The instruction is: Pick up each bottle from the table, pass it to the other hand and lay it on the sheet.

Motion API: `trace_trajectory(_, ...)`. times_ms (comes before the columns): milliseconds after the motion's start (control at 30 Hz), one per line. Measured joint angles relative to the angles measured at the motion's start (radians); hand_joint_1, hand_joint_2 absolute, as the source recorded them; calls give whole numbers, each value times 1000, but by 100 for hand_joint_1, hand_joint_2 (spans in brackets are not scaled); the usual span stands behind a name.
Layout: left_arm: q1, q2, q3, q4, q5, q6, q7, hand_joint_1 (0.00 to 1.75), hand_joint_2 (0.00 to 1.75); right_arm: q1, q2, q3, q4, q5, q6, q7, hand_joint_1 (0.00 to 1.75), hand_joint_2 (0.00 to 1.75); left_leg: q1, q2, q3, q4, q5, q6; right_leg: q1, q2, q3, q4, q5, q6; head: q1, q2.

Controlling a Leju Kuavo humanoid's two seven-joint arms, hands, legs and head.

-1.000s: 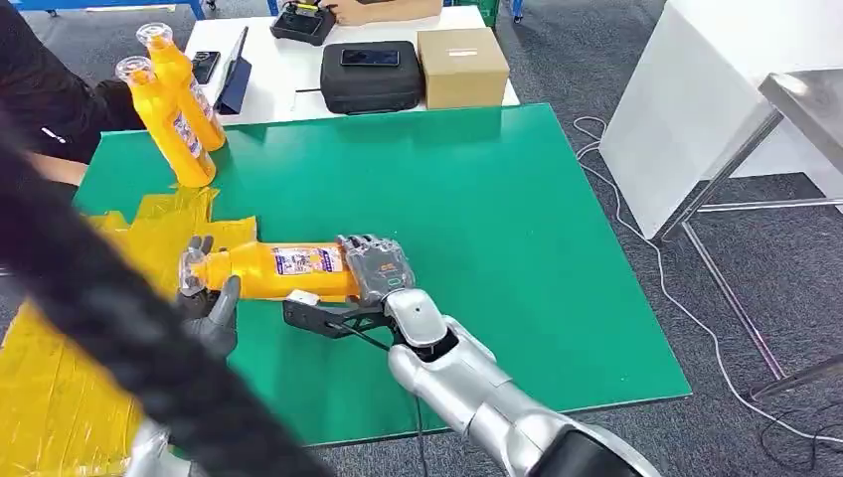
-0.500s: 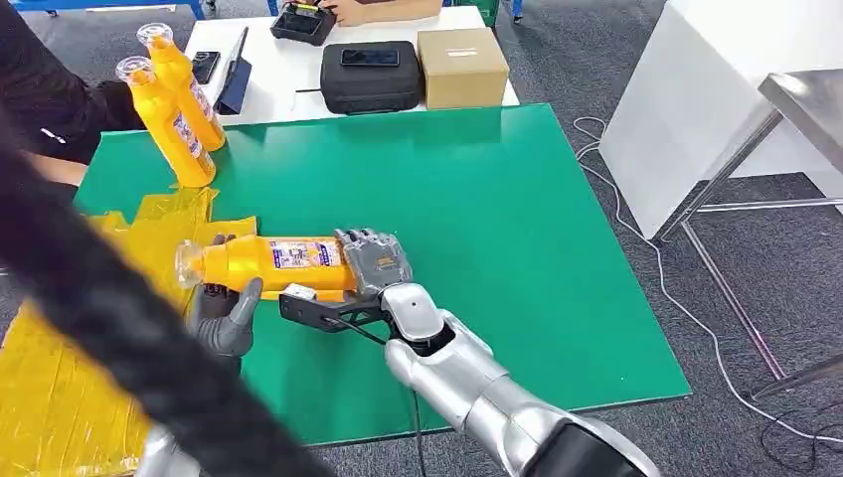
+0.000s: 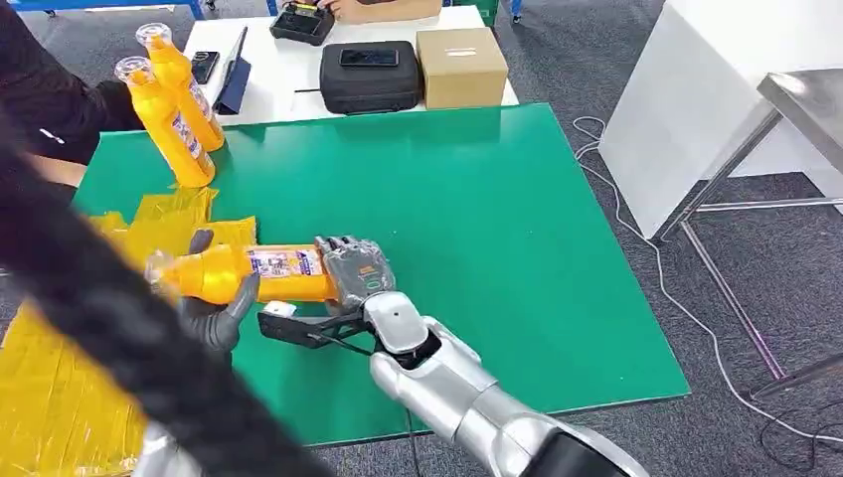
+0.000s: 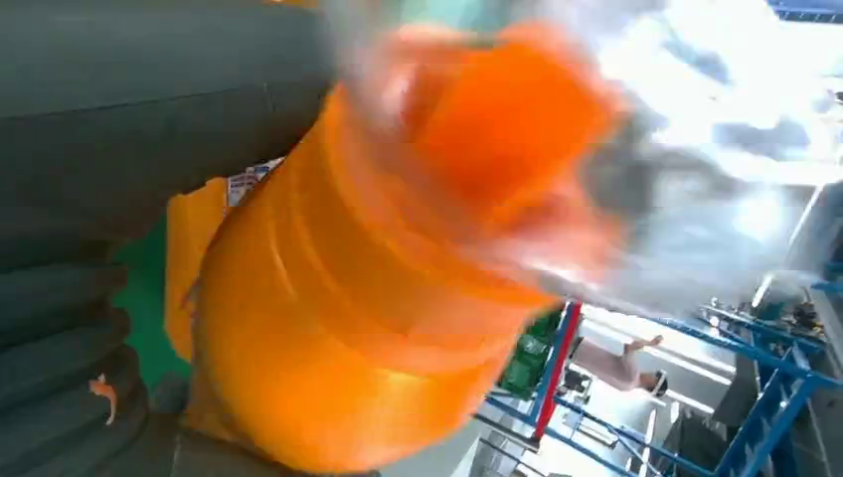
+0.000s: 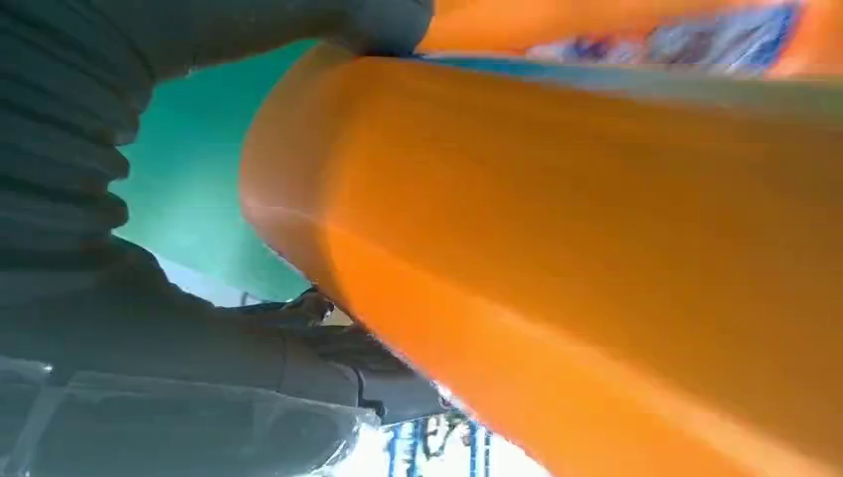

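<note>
An orange bottle (image 3: 249,270) with a clear cap lies level above the left of the green table (image 3: 477,219). My right hand (image 3: 356,268) grips its base end. My left hand (image 3: 211,316) is open round the shoulder end from below, thumb up in front and a finger showing behind. Up close, the bottle (image 4: 378,298) sits against the left hand (image 4: 80,199), and the bottle (image 5: 596,248) lies in the right hand (image 5: 99,149). The yellow sheet (image 3: 60,397) lies crumpled at the left edge, under the cap end. Two more orange bottles (image 3: 164,119) lean at the far left corner.
A thick dark cable (image 3: 99,298), blurred, crosses the left foreground. A person in a black sleeve (image 3: 40,99) stands at the far left. Behind the green table a white table holds a black case (image 3: 370,75) and a cardboard box (image 3: 460,65).
The right hand and the bottle have shifted left, toward the yellow sheet. The left hand has stayed open round the bottle's shoulder end.
</note>
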Motion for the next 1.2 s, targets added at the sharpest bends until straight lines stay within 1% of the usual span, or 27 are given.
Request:
trace_trajectory(100,13,1,10,-12,0,1,-1,0,175,17,21,18,3,-16,13,4,175,175,0,0,0,0,0,0,0,0,0,0,0,0,0,0)
trace_trajectory(300,38,0,25,-25,6,-3,0,0,175,26,42,98,4,-39,31,37,175,175,0,0,0,0,0,0,0,0,0,0,0,0,0,0)
trace_trajectory(633,54,0,47,-33,26,-19,5,0,175,23,46,145,4,-52,33,50,175,175,0,0,0,0,0,0,0,0,0,0,0,0,0,0)
trace_trajectory(667,55,0,50,-33,36,-28,10,5,175,22,46,147,4,-53,33,50,175,175,0,0,0,0,0,0,0,0,0,0,0,0,0,0)
trace_trajectory(700,55,0,53,-33,46,-38,13,152,175,21,46,150,4,-55,33,50,175,175,0,0,0,0,0,0,0,0,0,0,0,0,0,0)
trace_trajectory(733,56,0,56,-33,56,-49,16,175,175,20,46,151,4,-57,34,50,175,175,0,0,0,0,0,0,0,0,0,0,0,0,0,0)
trace_trajectory(900,67,0,71,-39,100,-100,24,175,175,14,46,167,4,-76,49,51,175,175,0,0,0,0,0,0,0,0,-1,0,0,0,0,0)
trace_trajectory(1200,83,-3,92,-53,102,-106,19,175,175,14,48,188,4,-101,53,57,175,175,0,0,0,0,0,0,0,0,-1,0,0,0,0,0)
